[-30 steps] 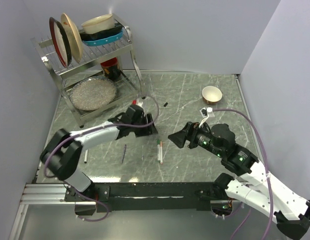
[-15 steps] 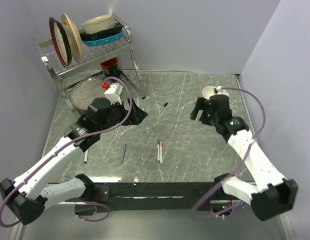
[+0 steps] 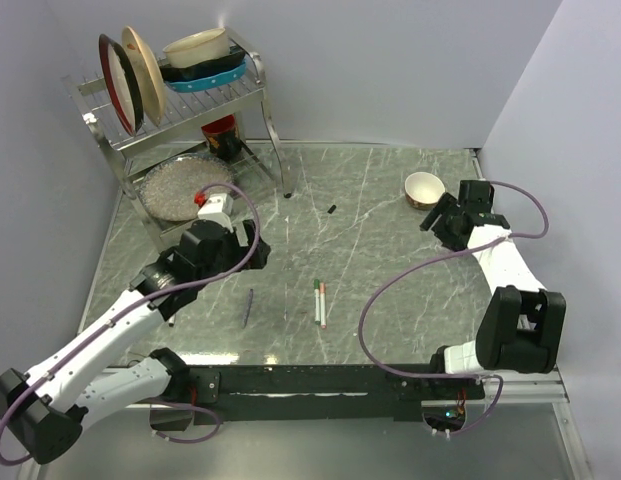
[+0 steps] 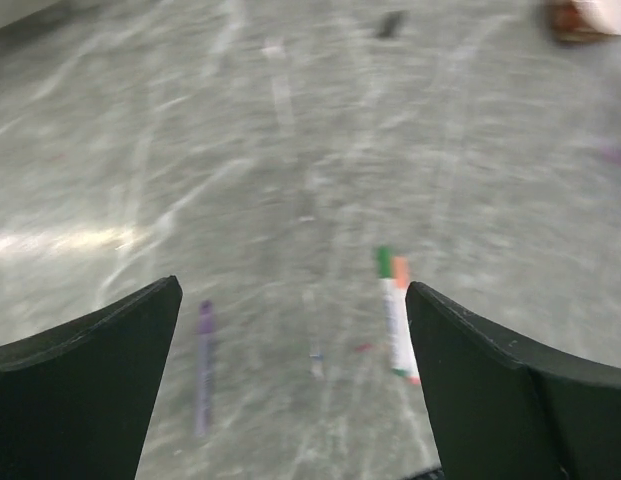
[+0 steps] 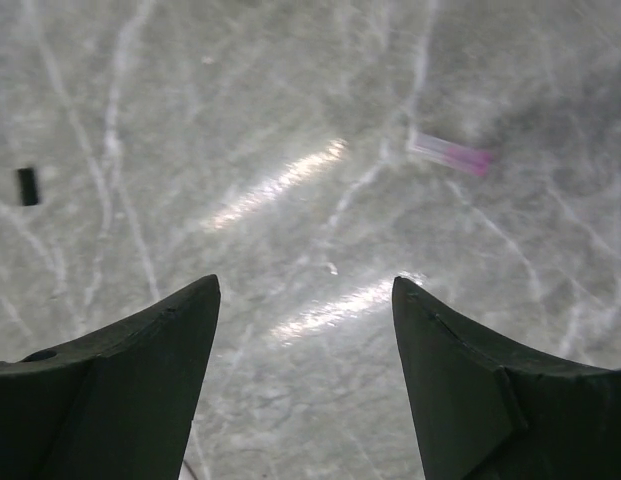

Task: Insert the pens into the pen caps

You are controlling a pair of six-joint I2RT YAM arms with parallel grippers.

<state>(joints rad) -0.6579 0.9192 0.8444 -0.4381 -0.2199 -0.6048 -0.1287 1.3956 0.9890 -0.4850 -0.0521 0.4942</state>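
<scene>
Two white-barrelled pens lie side by side at the table's middle, one with a green cap, one with an orange cap; they also show in the left wrist view. A purple pen lies to their left and shows in the left wrist view too. A short black cap lies alone farther back, seen in the right wrist view as well. My left gripper is open and empty, above the table left of the pens. My right gripper is open and empty at the right.
A metal dish rack with plates and bowls stands at the back left, a glass dish on its lower shelf. A small bowl sits at the back right beside my right gripper. A small pink piece lies on the table.
My left arm has drawn back to the left, away from the rack's leg. My right arm has folded back to the right, its gripper now beside the bowl. The pens have not moved.
</scene>
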